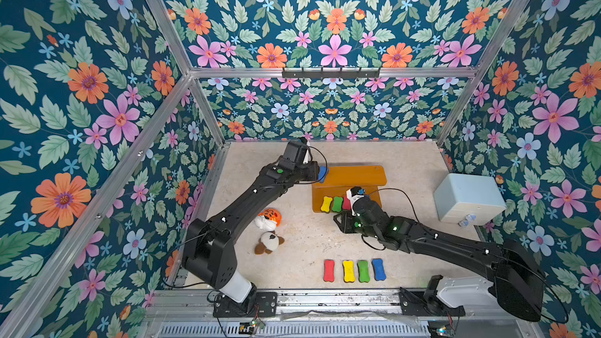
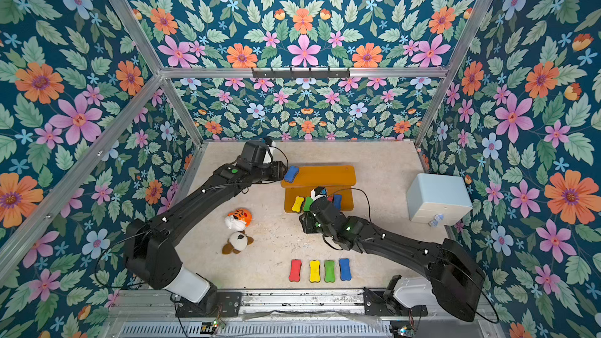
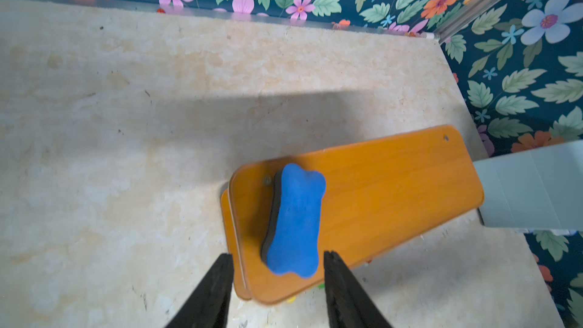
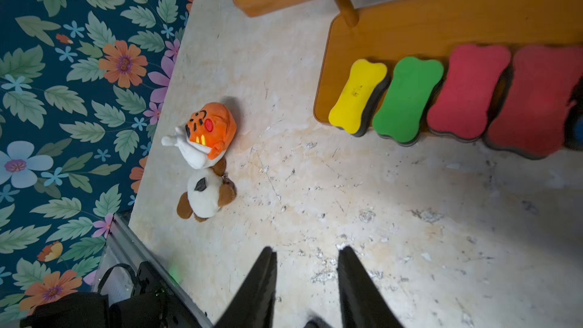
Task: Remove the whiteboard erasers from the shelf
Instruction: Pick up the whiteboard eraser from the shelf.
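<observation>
The mottled beige surface (image 1: 406,164) carries the orange-brown shelf (image 1: 357,175), a pale blue box (image 1: 468,198), two plush toys (image 1: 270,219) touching each other, and a row of four erasers (image 1: 348,270), while the shelf's upper tier bears a blue eraser (image 1: 322,173) and its lower tier a colored row (image 4: 407,99).

last red eraser (image 4: 540,102) cut by frame edge, pale box (image 3: 530,186) cropped

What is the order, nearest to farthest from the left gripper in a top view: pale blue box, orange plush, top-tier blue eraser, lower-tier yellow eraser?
1. blue eraser, shelf top tier, at the left gripper.
2. yellow eraser, lower tier.
3. orange plush, on the table.
4. pale blue box, robot's right.
</observation>
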{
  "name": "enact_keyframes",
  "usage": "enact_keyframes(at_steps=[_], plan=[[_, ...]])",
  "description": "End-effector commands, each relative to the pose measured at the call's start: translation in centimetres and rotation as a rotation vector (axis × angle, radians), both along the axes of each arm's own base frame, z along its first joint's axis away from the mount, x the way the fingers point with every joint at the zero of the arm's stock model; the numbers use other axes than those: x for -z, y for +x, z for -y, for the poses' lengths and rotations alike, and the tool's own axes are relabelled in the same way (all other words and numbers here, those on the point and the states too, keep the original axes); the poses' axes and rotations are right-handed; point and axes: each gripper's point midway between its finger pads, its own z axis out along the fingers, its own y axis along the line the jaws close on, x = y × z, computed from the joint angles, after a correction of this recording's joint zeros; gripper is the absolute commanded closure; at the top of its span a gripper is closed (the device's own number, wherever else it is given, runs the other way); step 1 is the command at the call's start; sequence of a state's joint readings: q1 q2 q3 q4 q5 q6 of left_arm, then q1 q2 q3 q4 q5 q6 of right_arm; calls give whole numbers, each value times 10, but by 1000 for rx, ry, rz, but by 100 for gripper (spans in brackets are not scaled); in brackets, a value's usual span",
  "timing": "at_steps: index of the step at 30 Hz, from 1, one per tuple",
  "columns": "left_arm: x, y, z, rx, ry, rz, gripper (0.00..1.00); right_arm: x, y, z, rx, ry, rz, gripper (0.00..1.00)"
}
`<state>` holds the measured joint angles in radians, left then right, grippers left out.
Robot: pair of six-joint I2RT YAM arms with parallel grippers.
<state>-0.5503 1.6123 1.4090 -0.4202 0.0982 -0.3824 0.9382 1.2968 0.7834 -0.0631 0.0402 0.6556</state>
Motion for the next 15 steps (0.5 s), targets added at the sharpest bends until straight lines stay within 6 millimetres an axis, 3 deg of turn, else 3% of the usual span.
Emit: enact_keyframes(at_steps=[1, 8, 15], plan=[[5, 5, 2, 44, 108, 1, 47, -3, 10, 12, -3, -27, 53, 62], [16, 11, 22, 118, 196, -19, 41, 3, 16, 26, 6, 4, 49, 59], [28, 14, 24, 128, 262, -38, 33, 3, 17, 25, -1, 13, 47, 57]])
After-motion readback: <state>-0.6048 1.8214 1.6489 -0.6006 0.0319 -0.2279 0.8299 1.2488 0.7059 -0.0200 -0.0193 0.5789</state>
